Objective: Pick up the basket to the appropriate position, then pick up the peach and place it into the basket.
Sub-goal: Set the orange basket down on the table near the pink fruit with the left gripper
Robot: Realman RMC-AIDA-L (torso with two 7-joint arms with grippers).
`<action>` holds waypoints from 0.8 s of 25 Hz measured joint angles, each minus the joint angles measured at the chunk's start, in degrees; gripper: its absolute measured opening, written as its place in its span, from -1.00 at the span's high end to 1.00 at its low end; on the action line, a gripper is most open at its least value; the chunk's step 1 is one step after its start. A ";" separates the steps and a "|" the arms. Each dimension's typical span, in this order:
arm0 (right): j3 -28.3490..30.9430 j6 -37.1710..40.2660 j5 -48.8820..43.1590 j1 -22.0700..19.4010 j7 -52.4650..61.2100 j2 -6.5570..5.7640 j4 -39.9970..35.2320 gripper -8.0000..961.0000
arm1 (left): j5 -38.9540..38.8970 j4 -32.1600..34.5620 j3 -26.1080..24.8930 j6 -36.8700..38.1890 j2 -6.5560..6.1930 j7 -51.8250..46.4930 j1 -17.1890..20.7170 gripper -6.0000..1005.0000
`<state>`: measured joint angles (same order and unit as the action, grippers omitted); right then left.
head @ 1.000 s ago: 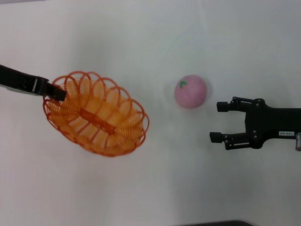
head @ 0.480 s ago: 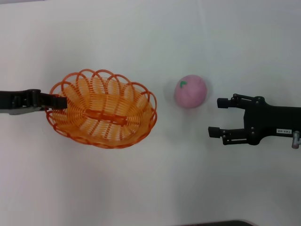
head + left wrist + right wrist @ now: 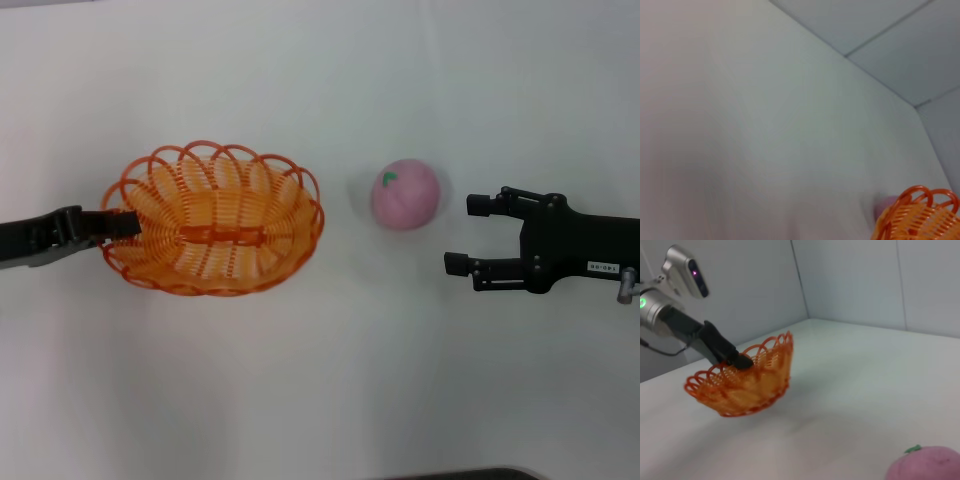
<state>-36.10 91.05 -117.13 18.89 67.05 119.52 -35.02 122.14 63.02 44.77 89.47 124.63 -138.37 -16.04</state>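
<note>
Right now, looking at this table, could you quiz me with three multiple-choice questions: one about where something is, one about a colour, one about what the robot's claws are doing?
1. Where is the peach?
A. inside the basket
B. on the table between basket and right gripper
C. in the right gripper

2. What colour is the basket?
A. orange
B. blue
C. green

3. What is the left gripper doing?
A. hanging free, open
B. pressing on the peach
C. gripping the basket's rim

Answers: 1 B, the peach lies alone on the white table, just ahead of the open right gripper. 2 A, its looped wire is orange. 3 C, the right wrist view shows its fingers clamped on the rim, basket lifted.
</note>
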 joint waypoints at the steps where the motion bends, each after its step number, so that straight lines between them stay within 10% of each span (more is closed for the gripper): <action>1: 0.16 -0.15 0.03 0.00 -0.04 0.03 0.06 -0.97 | -0.52 -0.17 1.63 -1.89 0.00 0.27 0.87 0.81; 8: 0.39 -0.45 0.07 0.36 0.15 0.03 0.13 -0.97 | -0.72 0.02 10.86 -10.41 0.00 0.12 3.12 0.80; 20: 0.46 -0.63 0.07 0.45 0.08 0.01 0.13 -0.97 | -0.96 0.20 12.18 -13.96 0.00 -2.46 3.20 0.78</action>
<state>-35.64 90.41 -117.06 19.35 67.13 119.53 -34.89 121.18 63.22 56.96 75.51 124.63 -140.83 -12.85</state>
